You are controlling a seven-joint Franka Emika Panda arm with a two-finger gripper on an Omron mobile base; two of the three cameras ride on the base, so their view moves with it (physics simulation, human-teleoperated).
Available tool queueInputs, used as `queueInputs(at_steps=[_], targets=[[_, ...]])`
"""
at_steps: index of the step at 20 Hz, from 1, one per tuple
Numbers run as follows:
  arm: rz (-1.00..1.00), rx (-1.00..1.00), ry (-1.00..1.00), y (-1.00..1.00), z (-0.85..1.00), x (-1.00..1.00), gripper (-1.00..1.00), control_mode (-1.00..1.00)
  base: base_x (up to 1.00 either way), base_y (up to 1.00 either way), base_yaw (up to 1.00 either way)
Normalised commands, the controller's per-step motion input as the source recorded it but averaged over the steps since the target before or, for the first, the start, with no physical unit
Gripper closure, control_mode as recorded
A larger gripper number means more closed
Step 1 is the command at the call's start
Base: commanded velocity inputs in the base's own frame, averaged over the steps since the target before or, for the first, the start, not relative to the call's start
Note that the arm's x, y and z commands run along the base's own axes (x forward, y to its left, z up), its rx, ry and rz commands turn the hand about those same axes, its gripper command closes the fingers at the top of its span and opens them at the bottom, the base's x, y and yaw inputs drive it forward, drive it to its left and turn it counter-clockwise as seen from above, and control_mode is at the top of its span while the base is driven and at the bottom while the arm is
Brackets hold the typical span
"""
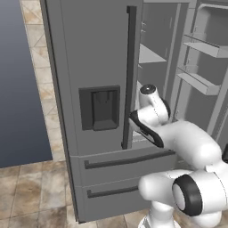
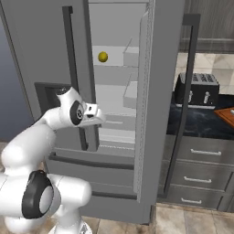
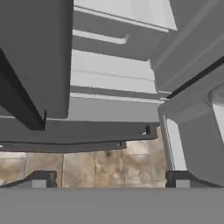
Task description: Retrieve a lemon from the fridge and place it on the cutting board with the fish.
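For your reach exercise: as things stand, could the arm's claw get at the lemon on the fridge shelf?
Probably yes. The fridge's right door stands open, the lemon sits alone on an upper shelf, and the open claw is low, so it must rise.

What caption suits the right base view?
Open gripper before the fridge, right door open, lemon on upper shelf.

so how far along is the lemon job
Done: the fridge has its right door swung open. In hand: nothing; the gripper is open and empty, low in front of the fridge. Left: the lemon sits on an upper shelf, ungrasped, and must go to the cutting board on the counter.
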Motion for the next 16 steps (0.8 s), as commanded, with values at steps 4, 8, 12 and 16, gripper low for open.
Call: queueInputs(at_steps=[4, 8, 12, 16], targets=[[0.00, 0.14, -0.59, 0.34, 0.32, -0.10, -1.00, -1.00, 0.00, 0.00, 0.00], [-0.04, 0.40, -0.15, 0.00, 0.52, -0.08, -1.00, -1.00, 0.00, 0.00, 0.00], [-0.09, 0.41, -0.06, 0.08, 0.72, -0.14, -1.00, -1.00, 0.00, 0.00, 0.00], [-0.03, 0.11, 0.00, 0.31, 0.60, -0.11, -1.00, -1.00, 0.00, 0.00, 0.00]])
